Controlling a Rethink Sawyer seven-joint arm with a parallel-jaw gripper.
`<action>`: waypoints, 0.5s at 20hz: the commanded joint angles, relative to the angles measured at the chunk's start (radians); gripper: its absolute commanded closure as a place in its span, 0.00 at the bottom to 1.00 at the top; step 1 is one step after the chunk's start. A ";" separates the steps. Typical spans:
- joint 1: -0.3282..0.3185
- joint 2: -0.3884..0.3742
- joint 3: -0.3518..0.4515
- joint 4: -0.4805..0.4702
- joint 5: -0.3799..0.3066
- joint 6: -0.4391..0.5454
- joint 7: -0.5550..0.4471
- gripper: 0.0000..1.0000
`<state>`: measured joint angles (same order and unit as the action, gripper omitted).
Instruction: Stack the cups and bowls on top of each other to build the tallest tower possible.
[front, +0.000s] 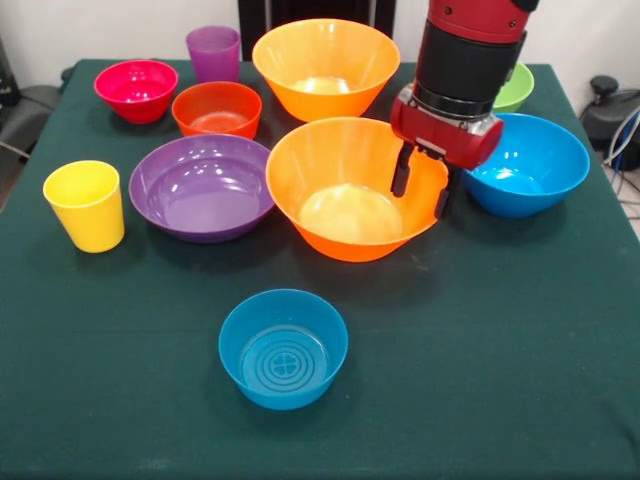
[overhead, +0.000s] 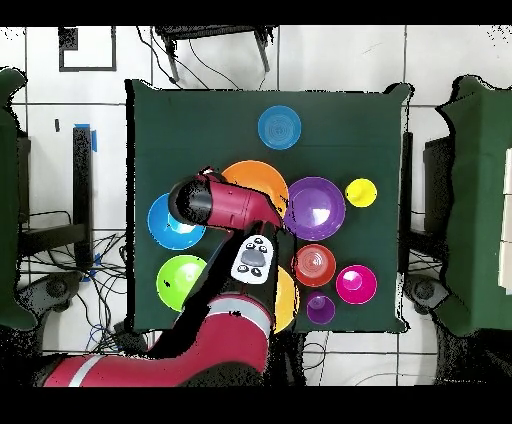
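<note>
Orange bowl (front: 352, 190) sits mid-table, and the gripper (front: 425, 186) hangs right over its rim on the side toward the blue bowl (front: 530, 163). Jaws are spread, one finger (front: 400, 172) inside the rim and the other outside, with nothing pinched between them as far as I can see. No tower so far, every piece sits alone on the green cloth (front: 500, 350).

Front view layout: second orange bowl (front: 326, 66) just behind the first, nearly touching it. Purple bowl (front: 203, 186) is right beside the middle orange one, rims about touching. Orange-red bowl (front: 217, 109) is behind the purple one, pink-red bowl (front: 137, 90) next to that, purple cup (front: 213, 53) upright at the back between them. Yellow cup (front: 86, 205) stands upright near the purple bowl, a little apart. Teal bowl (front: 284, 347) is alone at the front, well apart from everything. Green bowl (front: 517, 87) peeks out behind the arm.

From overhead the arm (overhead: 225, 205) covers most of the middle orange bowl (overhead: 258, 177) and part of the blue one (overhead: 165, 227); green bowl (overhead: 181, 281) is clear, just beside the blue.
</note>
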<state>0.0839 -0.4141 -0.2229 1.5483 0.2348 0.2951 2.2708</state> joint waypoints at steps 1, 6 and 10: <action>-0.006 0.002 0.056 0.042 0.019 0.049 0.139 0.00; 0.007 0.000 0.052 0.043 0.025 0.051 0.149 0.00; 0.005 0.004 0.056 0.033 0.027 0.056 0.145 0.00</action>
<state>0.0840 -0.4185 -0.2318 1.5497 0.2354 0.2953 2.2708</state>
